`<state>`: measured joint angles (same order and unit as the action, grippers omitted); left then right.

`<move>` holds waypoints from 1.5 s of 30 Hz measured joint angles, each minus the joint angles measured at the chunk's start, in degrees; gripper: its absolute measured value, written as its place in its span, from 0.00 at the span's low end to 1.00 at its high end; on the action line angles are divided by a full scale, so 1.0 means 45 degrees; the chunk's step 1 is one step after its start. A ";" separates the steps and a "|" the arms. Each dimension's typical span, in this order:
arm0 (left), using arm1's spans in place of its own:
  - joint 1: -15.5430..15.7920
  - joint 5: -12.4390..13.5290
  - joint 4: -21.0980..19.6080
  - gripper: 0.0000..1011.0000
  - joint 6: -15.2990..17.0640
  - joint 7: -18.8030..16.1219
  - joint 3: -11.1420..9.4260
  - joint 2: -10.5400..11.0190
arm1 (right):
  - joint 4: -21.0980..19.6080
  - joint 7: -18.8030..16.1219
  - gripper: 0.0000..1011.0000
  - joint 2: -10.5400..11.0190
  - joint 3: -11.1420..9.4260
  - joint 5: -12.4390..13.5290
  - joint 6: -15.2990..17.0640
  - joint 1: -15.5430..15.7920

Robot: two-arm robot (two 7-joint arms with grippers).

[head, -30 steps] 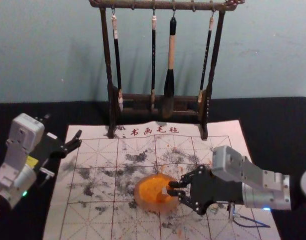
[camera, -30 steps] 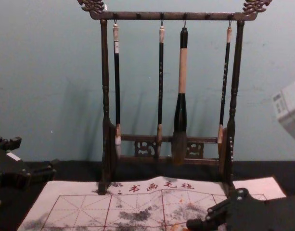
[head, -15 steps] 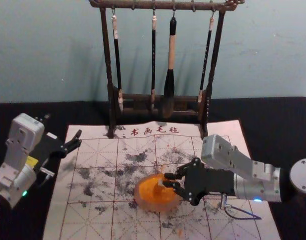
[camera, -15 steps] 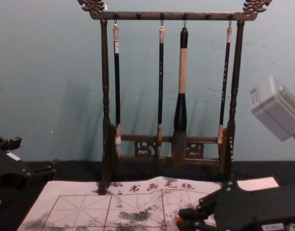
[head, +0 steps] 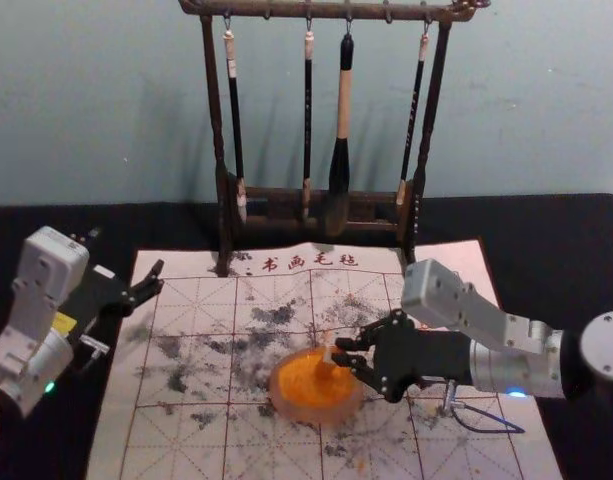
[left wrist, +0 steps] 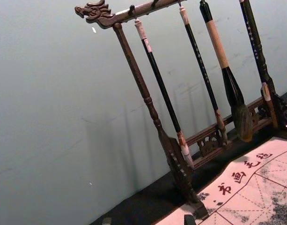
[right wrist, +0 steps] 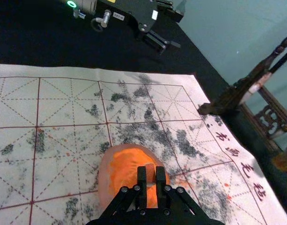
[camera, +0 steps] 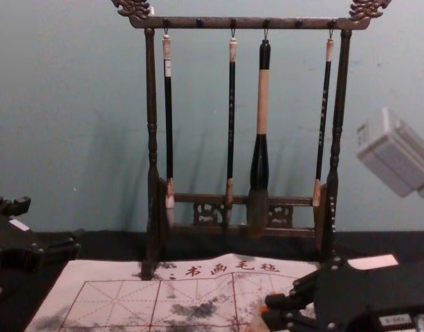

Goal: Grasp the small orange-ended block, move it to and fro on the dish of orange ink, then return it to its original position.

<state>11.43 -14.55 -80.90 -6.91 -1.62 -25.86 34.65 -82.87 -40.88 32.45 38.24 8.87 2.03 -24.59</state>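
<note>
In right wrist view, pinches block (right wrist: 150,173) between right gripper's (head: 337,351) jaws over dish (head: 316,411); reaches inward, near level; rests left gripper (head: 159,277) opposite, wide-jawed.

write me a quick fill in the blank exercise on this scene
1. The ____ gripper holds the small block over the dish.
2. The ink in the dish is ____ in colour.
3. Exactly ____ brushes hang from the wooden rack.

Missing words: right; orange; four
</note>
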 joint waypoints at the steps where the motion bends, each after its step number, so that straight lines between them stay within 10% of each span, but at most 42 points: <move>1: 0.0000 0.0000 0.0000 0.99 0.0000 0.0000 0.0000 0.0000 | -0.0044 0.0008 0.08 0.0038 -0.0022 0.0006 0.0011 0.0023; 22: 0.0000 0.0000 0.0000 0.99 0.0000 0.0000 0.0000 0.0000 | -0.1132 -0.0220 0.08 0.0808 -0.0204 0.0319 0.0069 0.0704; 45: 0.0000 0.0000 0.0000 0.99 0.0000 0.0000 0.0000 0.0000 | -0.0102 -0.0100 0.08 -0.0347 0.0361 0.0045 0.0106 -0.0163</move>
<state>11.43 -14.55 -80.90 -6.91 -1.62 -25.86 34.65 -83.33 -41.33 30.89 39.86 9.08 2.51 -25.32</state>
